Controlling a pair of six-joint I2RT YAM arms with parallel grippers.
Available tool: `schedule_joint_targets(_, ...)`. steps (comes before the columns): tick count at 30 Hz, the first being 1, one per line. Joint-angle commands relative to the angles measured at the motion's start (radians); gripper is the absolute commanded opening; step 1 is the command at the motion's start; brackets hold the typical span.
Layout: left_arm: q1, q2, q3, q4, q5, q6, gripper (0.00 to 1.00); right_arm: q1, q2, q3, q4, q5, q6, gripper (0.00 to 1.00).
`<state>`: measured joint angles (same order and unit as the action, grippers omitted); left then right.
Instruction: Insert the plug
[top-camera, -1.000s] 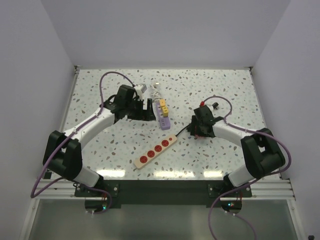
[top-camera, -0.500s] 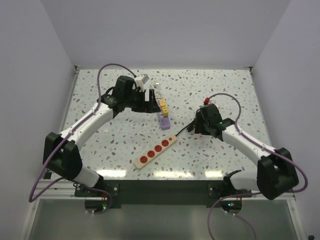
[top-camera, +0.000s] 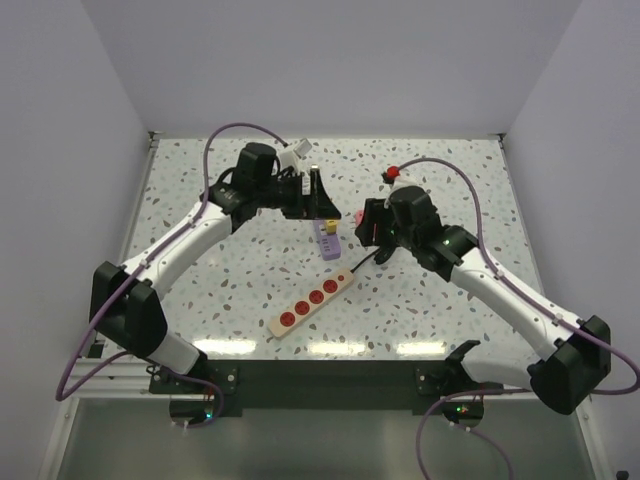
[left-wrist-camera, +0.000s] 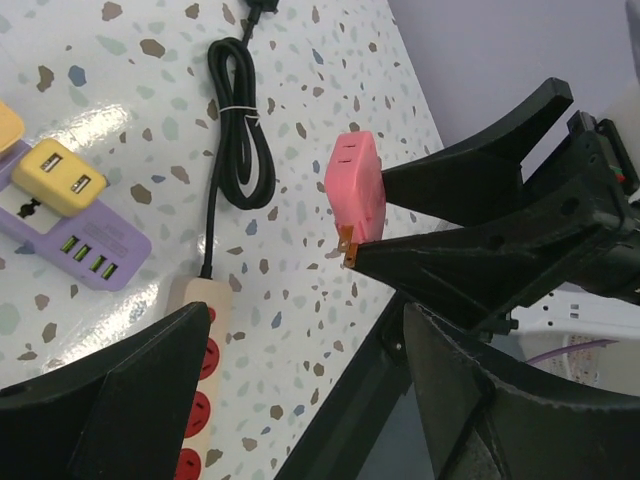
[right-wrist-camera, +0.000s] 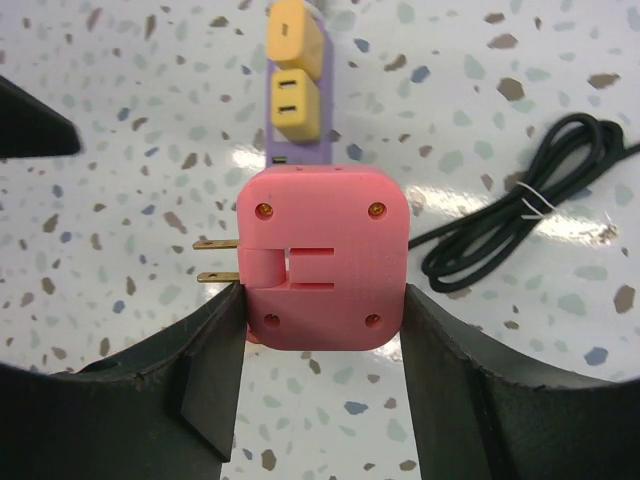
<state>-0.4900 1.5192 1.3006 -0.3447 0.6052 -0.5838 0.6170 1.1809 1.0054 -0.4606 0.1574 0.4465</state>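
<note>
Clamping the pink plug (right-wrist-camera: 322, 255) by its two flat sides, my right gripper (right-wrist-camera: 320, 300) holds it up off the speckled table (top-camera: 450, 170). Its two metal prongs (right-wrist-camera: 215, 260) stick out sideways, toward the left of the right wrist view. Below and just past the plug lies the purple strip (right-wrist-camera: 295, 140), with two yellow adapters (right-wrist-camera: 297, 100) seated in it. A bundled black cable (right-wrist-camera: 510, 225) rests on the table to the right.

My left gripper (left-wrist-camera: 305, 320) hangs with its jaws spread wide and nothing between them. Its camera looks across at the plug pinched in the other arm's fingers. From above, both grippers sit near the far middle of the table, on either side of the purple strip. The beige power strip (top-camera: 313, 300) with its red sockets lies nearer my bases, apart from both grippers.
</note>
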Motion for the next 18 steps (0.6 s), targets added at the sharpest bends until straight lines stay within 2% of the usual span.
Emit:
schedule_joint_targets(1,-0.028,0.016,0.037,0.053,0.042,-0.031,0.83,0.023,0.034,0.07,0.086,-0.047,0.009,0.0)
schedule_joint_targets(18,-0.051,0.029,0.017,0.076,-0.028,-0.056,0.81,0.089,0.062,0.116,0.154,-0.09,0.012,0.0)
